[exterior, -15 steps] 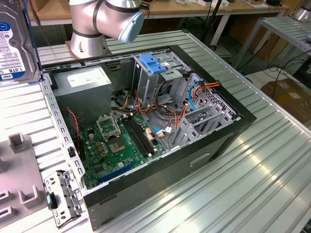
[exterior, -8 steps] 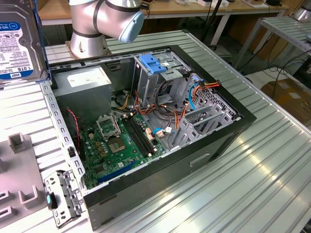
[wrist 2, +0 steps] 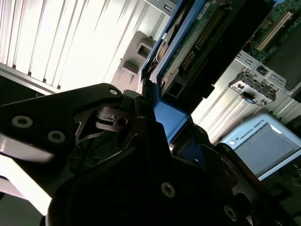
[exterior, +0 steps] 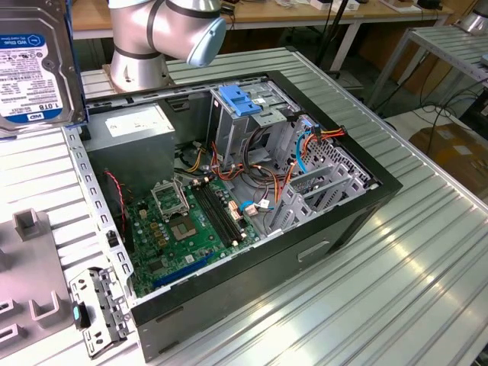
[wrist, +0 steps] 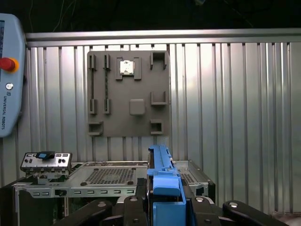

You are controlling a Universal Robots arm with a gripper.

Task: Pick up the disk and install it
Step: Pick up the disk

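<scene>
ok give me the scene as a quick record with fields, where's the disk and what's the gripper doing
disk: held up outside the case, label facing the exterior view, at that view's upper left
gripper: shut on the disk's blue rail, in both wrist views
case: open, lying on the table, motherboard exposed
bay: inside the case, blue bracket on top
install: not yet done

Silver arm [exterior: 145, 34] with a pale blue joint cap [exterior: 206, 40]; black jaws studded with silver screws [wrist 2: 168, 189].
</scene>
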